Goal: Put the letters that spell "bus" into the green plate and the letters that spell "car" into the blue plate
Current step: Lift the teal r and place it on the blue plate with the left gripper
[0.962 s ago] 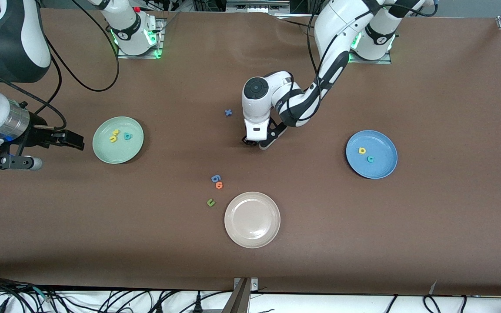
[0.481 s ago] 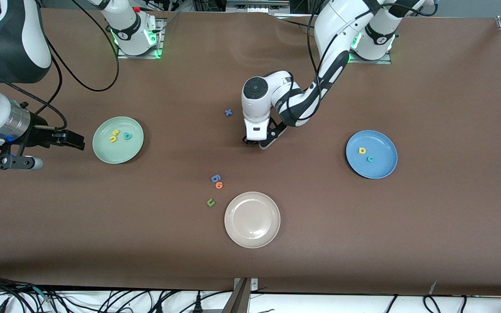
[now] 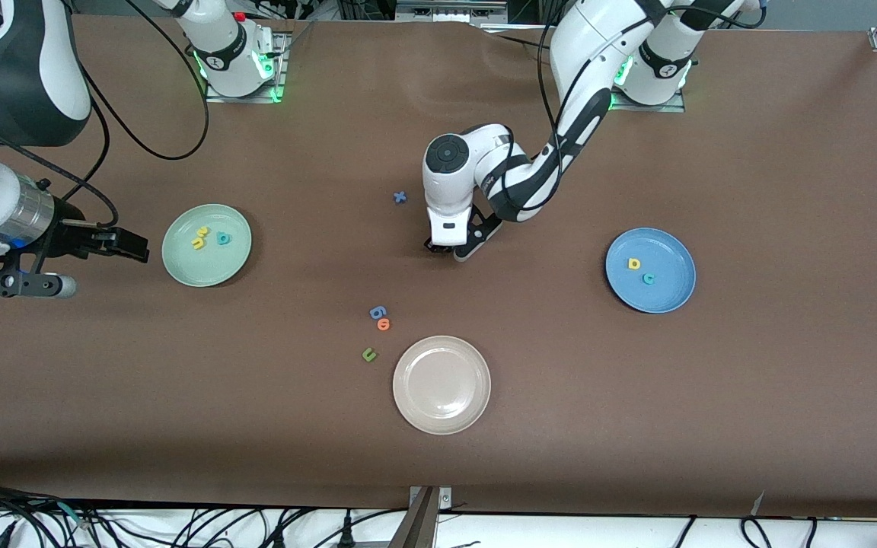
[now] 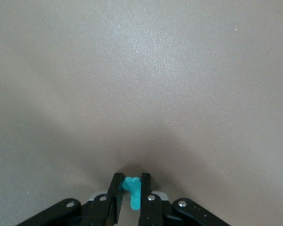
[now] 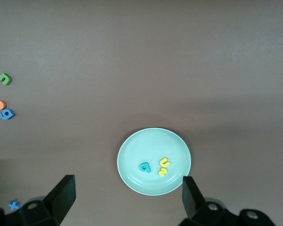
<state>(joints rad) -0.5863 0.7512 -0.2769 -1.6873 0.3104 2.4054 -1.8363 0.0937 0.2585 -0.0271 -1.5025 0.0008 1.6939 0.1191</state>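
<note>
The left gripper, down at mid-table, pinches the thin teal "r", its stem running along the fingers. The right gripper waits open beside the green plate.

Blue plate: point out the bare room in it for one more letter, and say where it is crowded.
The blue plate is bare along the rim nearest the front camera and away from the left arm's end. Its crowded part holds the yellow "a" and teal "c". The left gripper pinches the teal "r".

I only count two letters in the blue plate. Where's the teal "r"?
The teal "r" is pinched in the left gripper, down at mid-table, between the blue "x" and the blue plate.
</note>
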